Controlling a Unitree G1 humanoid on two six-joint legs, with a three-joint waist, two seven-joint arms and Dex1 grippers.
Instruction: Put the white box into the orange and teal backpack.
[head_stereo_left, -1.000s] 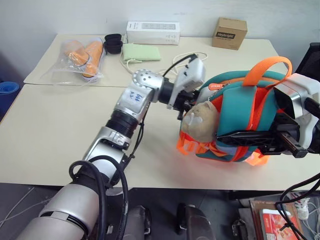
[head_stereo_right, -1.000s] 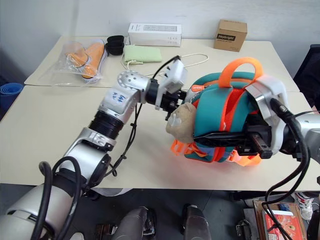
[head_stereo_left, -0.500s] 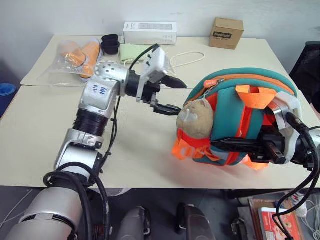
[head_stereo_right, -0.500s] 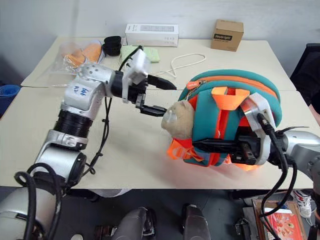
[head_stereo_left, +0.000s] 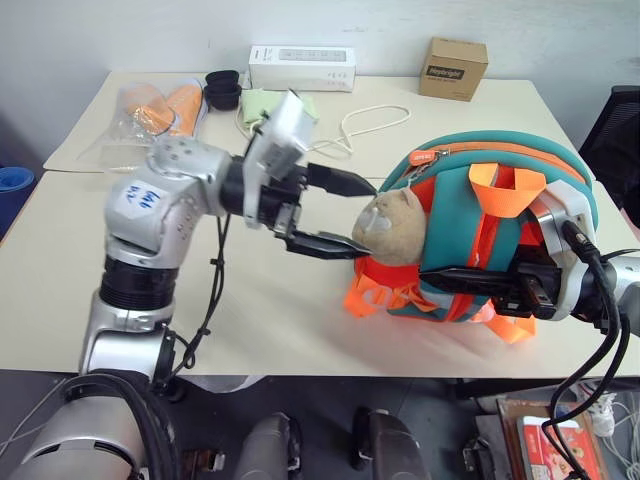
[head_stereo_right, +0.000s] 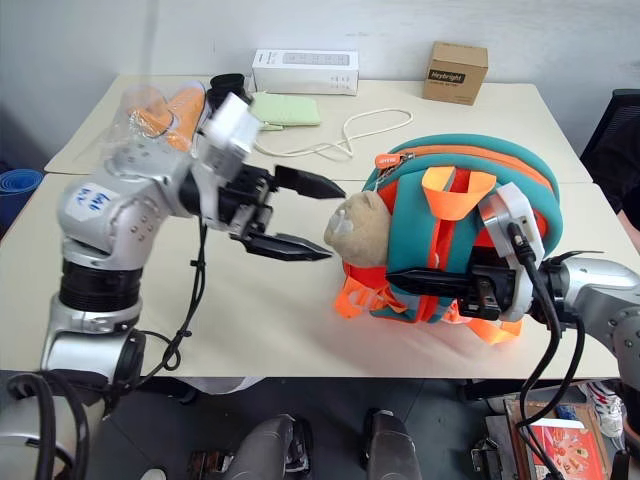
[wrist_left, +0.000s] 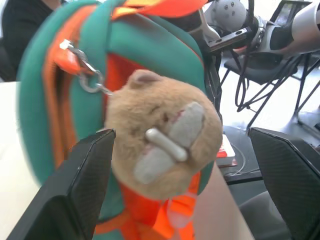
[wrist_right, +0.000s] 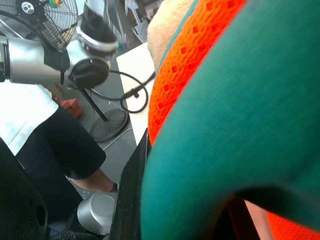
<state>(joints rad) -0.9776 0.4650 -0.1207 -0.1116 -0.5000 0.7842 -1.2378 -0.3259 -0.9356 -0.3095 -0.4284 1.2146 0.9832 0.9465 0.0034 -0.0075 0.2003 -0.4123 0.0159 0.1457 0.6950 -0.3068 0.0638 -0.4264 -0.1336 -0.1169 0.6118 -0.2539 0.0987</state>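
Note:
The orange and teal backpack (head_stereo_left: 500, 195) stands upright on the table's near right. Its beige plush charm (head_stereo_left: 390, 222) hangs on the side facing my left gripper. My left gripper (head_stereo_left: 366, 218) hovers just left of the charm, open, with nothing between its fingers. In the left wrist view the charm (wrist_left: 160, 135) sits close ahead between the fingers (wrist_left: 85, 185). My right gripper (head_stereo_left: 475, 278) reaches in from the right and is shut on the backpack's orange straps, holding it. The zip pull (head_stereo_left: 425, 157) is at the left end of the top. The white box is at the far edge.
Along the far edge sit a long white carton (head_stereo_left: 303, 66), a small brown cardboard box (head_stereo_left: 453, 67), black cups (head_stereo_left: 222, 88), a green cloth (head_stereo_left: 275, 103), a clear bag of orange items (head_stereo_left: 160, 110) and a looped white cord (head_stereo_left: 370, 120).
My left gripper has opened and drawn back to the left, away from the backpack's zip end. The backpack, still held by my right gripper, has turned a little.

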